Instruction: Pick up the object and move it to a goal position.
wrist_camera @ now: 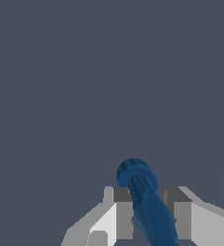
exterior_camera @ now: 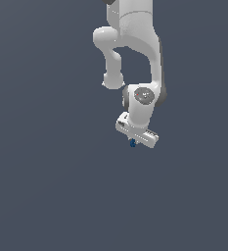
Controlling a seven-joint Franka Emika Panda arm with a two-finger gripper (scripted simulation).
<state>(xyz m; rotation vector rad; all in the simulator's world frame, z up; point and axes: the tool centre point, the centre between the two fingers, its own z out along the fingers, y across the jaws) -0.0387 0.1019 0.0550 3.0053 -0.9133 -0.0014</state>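
The pincer (exterior_camera: 133,140) hangs under the white arm (exterior_camera: 135,44) with its fingers (wrist_camera: 124,218) pressed against both sides of the blue object (wrist_camera: 149,211), so it is holding that object. In the wrist view the object sits between the two grey pads, with its ringed end jutting out past the fingertips. That suits carrying it on to a goal. In the exterior view only a small blue tip (exterior_camera: 132,143) shows beneath the pincer's body, with the rest covered by the hand. The plain grey ground gives no shadow or edge, so I cannot tell whether the object is lifted clear or touching a surface; it is probably raised. No goal marker is visible in either view. The arm's upper part is cut off by the frame.
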